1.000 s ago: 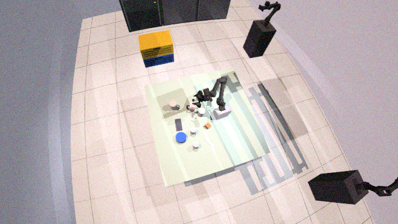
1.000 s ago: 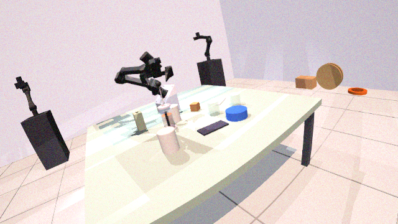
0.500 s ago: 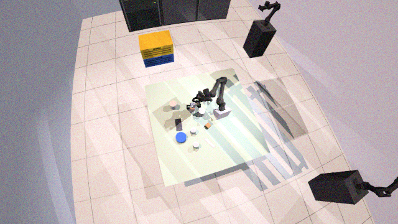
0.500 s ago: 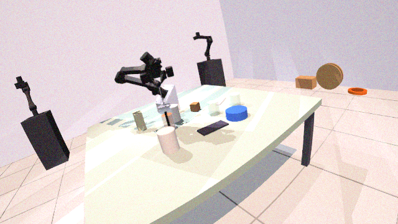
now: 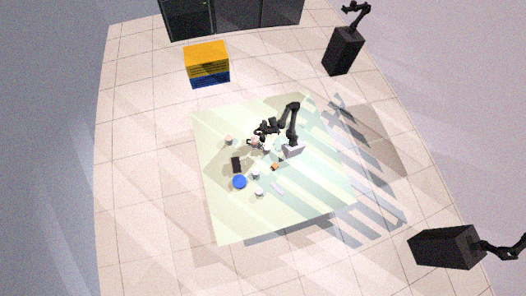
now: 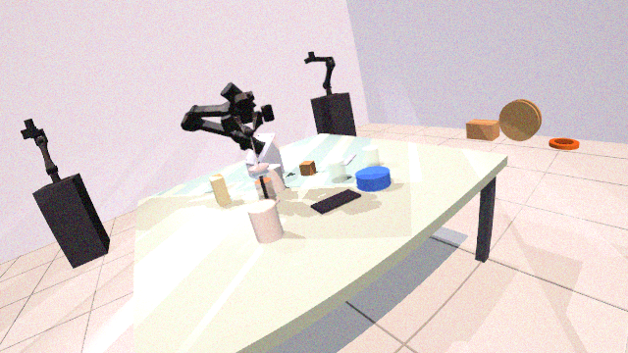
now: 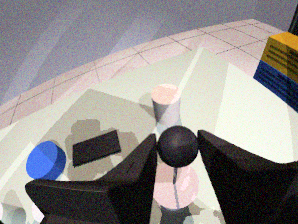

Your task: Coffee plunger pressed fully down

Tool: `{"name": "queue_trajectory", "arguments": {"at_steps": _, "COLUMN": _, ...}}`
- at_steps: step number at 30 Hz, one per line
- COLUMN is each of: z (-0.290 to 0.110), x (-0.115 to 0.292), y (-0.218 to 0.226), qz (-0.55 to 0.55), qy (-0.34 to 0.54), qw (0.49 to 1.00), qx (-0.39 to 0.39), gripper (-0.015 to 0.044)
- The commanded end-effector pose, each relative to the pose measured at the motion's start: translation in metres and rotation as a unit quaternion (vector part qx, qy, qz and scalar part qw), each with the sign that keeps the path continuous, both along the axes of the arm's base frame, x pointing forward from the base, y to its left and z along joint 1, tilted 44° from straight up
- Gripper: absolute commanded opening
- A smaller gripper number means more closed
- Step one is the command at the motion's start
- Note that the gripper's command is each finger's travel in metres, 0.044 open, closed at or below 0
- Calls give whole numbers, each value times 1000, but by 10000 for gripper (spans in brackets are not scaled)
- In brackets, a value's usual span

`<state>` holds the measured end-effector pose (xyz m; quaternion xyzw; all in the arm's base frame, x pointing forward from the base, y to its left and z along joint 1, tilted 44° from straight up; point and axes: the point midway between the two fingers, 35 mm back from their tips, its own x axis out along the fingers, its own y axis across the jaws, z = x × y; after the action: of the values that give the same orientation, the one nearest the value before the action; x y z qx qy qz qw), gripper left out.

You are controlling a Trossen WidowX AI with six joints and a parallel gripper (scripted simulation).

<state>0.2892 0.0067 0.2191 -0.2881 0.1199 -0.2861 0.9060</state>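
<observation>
The coffee press (image 5: 255, 141) (image 6: 264, 190) stands upright on the table, with a pale pink lid (image 6: 258, 170) (image 7: 182, 192) and a black side handle. A thin rod rises from the lid to a round black knob (image 7: 177, 146); a length of rod shows between lid and knob. My gripper (image 5: 259, 133) (image 6: 249, 131) (image 7: 176, 137) is above the press, shut on the knob, with one finger on each side of it. The press's lower body is mostly hidden in the wrist view.
A pinkish cylinder (image 5: 228, 140) (image 6: 266, 223) (image 7: 166, 105) stands beyond the press. A black slab (image 5: 236, 164) (image 6: 337, 201) (image 7: 96, 148), a blue disc (image 5: 239, 181) (image 6: 373, 178) (image 7: 46, 160) and an orange-brown cube (image 5: 274, 166) (image 6: 307, 168) lie nearby. A tan block (image 6: 220, 190) stands beside the press.
</observation>
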Motion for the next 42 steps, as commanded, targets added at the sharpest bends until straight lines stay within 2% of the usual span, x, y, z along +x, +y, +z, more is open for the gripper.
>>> {"name": "queue_trajectory", "arguments": {"at_steps": 1, "z": -10, "x": 2, "y": -5, "qz": -3, "qy": 8, "qw": 1000, "qx": -2, "gripper": 120}}
{"name": "queue_trajectory", "arguments": {"at_steps": 42, "z": -56, "x": 19, "y": -51, "qz": -3, "qy": 7, "qw": 1000, "qx": -3, "gripper": 120}}
